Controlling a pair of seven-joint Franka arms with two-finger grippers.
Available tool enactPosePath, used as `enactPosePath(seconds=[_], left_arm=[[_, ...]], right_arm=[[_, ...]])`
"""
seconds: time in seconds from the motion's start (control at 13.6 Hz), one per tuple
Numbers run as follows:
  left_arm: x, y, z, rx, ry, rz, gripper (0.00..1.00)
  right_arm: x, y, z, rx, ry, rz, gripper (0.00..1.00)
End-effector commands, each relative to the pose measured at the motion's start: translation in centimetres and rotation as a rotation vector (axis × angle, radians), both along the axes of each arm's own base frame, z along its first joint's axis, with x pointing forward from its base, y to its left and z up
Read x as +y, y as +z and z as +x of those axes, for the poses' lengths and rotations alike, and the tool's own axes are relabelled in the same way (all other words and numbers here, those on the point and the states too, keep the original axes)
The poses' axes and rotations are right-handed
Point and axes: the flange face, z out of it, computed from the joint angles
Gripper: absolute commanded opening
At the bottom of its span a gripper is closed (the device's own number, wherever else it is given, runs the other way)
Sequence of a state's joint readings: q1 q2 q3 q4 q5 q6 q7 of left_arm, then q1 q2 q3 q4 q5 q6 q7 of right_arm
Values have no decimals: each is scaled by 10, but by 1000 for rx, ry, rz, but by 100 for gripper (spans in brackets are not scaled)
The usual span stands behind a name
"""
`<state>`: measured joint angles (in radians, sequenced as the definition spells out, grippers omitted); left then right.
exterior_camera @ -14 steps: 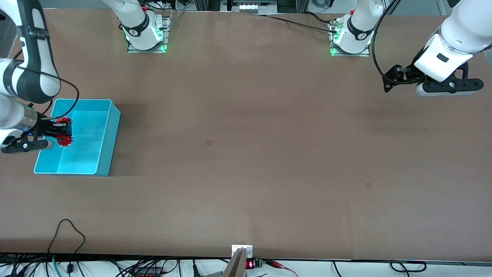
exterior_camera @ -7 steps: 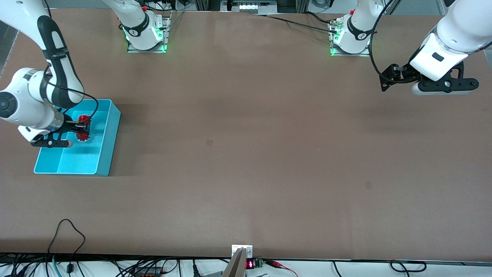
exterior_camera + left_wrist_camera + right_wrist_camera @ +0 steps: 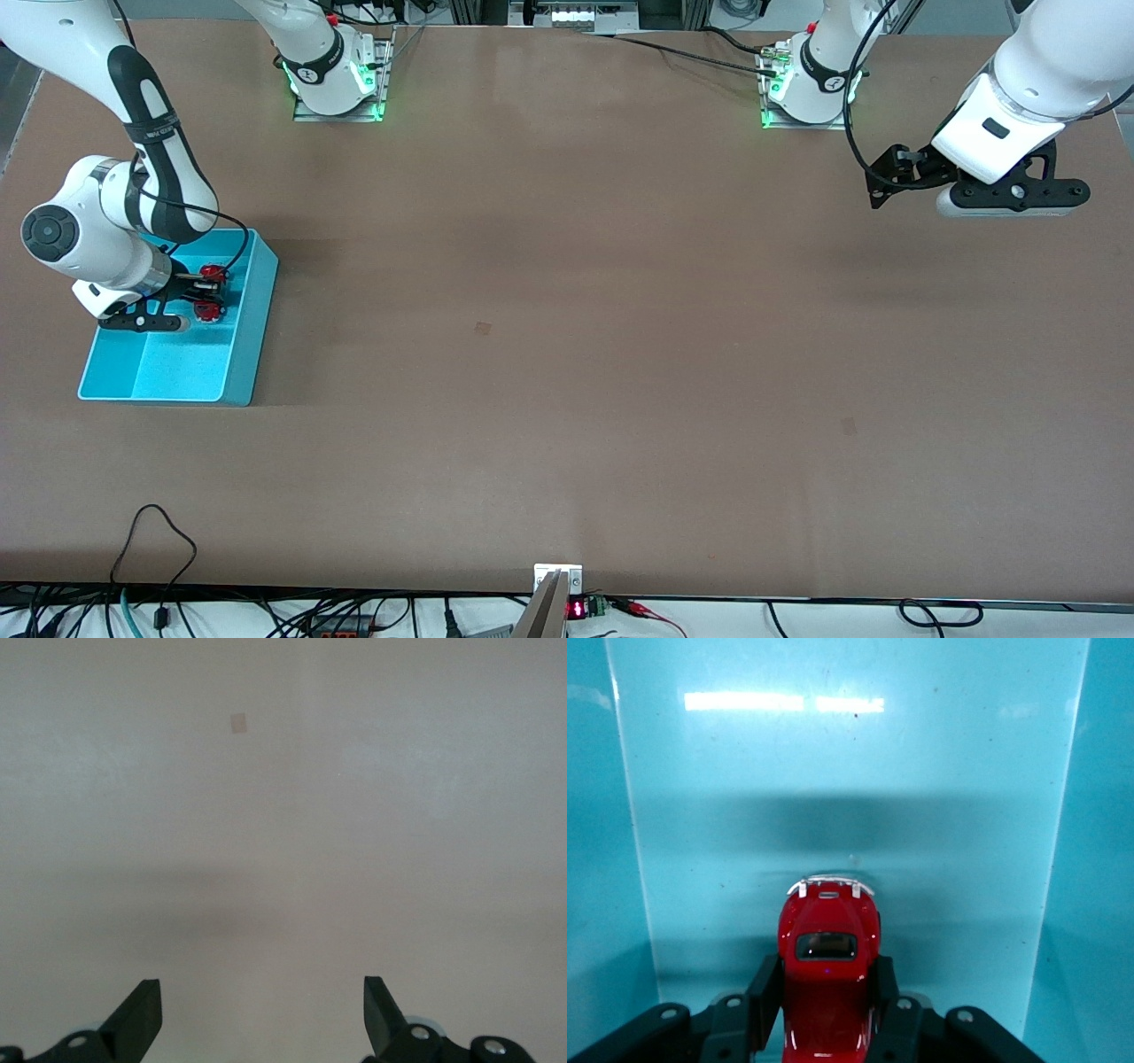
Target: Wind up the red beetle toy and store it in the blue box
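The red beetle toy (image 3: 827, 935) is gripped by its sides between the fingers of my right gripper (image 3: 827, 974), low inside the blue box (image 3: 850, 771), nose toward one box wall. In the front view the right gripper (image 3: 205, 291) reaches into the blue box (image 3: 252, 337) at the right arm's end of the table, with the red toy (image 3: 210, 310) showing at its tip. My left gripper (image 3: 1010, 202) hangs over bare table at the left arm's end. Seen from its own wrist, the left gripper (image 3: 262, 1014) is open with nothing between its fingers.
A small dark patch (image 3: 482, 328) marks the tabletop near the middle, and it shows as a patch (image 3: 238, 722) in the left wrist view. A black cable (image 3: 159, 532) loops onto the table near the front edge. The arm bases (image 3: 337, 80) stand along the farthest edge.
The right arm has swung in over the box and carried the toy lower and deeper into it. The left arm has drifted slightly toward its base.
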<state>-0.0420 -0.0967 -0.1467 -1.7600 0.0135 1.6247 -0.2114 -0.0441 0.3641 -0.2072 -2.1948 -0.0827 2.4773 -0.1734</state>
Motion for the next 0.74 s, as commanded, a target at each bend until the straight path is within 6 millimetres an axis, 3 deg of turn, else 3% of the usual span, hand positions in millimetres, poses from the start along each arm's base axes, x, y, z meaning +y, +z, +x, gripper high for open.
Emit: enactPosePath(seconds=[0.0, 0.22, 0.44, 0.66], left_arm=[[-3, 7, -1, 3, 2, -20, 100], [-4, 13, 1, -7, 2, -22, 100], [-4, 12, 1, -3, 2, -22, 100], [-5, 11, 1, -1, 0, -21, 100]], right_arm=[[1, 19, 4, -32, 18, -10, 96], [2, 61, 8, -38, 18, -5, 100], [3, 147, 29, -20, 5, 3, 100], [36, 237, 46, -20, 46, 14, 100]])
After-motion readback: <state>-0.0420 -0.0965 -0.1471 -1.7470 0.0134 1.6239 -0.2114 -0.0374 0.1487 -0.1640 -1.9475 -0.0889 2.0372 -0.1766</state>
